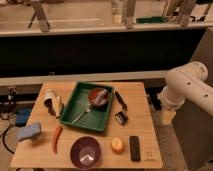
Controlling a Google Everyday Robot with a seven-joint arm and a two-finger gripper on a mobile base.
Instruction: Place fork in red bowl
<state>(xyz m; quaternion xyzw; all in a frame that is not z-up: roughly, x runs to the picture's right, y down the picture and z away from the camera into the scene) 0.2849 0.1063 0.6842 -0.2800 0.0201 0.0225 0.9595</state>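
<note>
The fork (82, 114) is thin and silvery and lies at a slant on the floor of a green tray (80, 89), in its front left part. The red bowl (99, 97) is small, dark red and glossy, and stands inside the same tray at its back right corner. The fork's near end is a little apart from the bowl. The white arm (187, 89) shows, at the right beyond the table's edge. My gripper is in view.
On the wooden table (145, 131) are a purple bowl (85, 151) at the front, an orange-red chili shape (57, 138), a blue sponge (30, 131), an orange fruit (117, 145), a black remote (134, 148), two black items (121, 101) right of the tray, and a white-and-black object (51, 102).
</note>
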